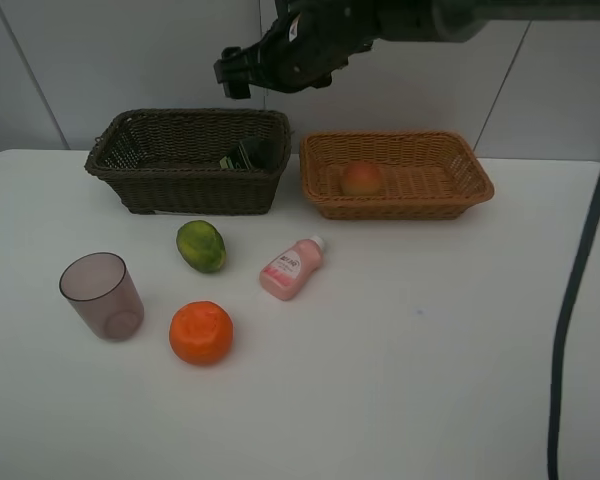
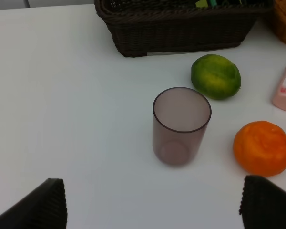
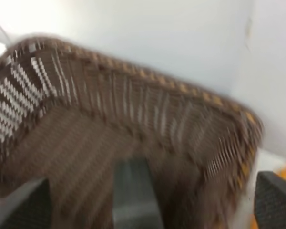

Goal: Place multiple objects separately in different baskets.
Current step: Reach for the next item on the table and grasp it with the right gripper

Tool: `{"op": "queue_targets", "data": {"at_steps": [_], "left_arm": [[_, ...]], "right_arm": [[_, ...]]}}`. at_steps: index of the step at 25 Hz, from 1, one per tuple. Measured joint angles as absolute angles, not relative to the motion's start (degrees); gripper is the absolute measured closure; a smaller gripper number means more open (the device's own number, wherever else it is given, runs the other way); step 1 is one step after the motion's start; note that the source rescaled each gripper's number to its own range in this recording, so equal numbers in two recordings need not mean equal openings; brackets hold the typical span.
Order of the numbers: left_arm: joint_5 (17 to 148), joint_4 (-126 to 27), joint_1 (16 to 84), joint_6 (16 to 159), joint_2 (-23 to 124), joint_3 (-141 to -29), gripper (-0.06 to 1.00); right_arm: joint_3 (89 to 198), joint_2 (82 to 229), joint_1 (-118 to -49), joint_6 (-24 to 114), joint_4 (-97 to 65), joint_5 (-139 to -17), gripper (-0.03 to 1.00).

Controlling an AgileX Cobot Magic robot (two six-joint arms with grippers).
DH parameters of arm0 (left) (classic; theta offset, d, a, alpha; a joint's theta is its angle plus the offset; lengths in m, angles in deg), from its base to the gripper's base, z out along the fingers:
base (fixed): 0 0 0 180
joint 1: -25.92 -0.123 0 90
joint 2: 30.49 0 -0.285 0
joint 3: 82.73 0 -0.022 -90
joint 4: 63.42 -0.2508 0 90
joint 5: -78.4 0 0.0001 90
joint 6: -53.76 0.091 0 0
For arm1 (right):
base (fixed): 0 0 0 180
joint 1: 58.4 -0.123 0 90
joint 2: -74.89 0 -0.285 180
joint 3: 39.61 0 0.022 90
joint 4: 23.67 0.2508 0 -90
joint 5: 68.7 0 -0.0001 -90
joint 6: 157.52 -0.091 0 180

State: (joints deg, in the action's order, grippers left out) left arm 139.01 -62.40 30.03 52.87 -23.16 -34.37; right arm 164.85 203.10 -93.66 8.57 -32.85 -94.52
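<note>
Where white table [image 1: 430, 380] meets pale wall [image 1: 130, 60]: dark basket [image 1: 180, 190] beside tan basket [image 1: 450, 192].

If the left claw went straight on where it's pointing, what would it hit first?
Probably the cup, upright and centred ahead of the open left gripper, though depth is unclear.

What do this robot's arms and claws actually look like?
The right arm is a dark grey tube ending in the chunky black right gripper. A black cable hangs beside it. The left gripper has black ribbed fingers.
</note>
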Motion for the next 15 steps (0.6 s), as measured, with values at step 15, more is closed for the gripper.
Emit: {"op": "queue_targets", "data": {"at_steps": [15], "left_arm": [[139.0,-62.4,30.0,52.9,-23.2,-34.4,0.01]], "right_arm": [[130.9,178.5,-94.2,7.7,-30.1,-102.5,0.09]]}}
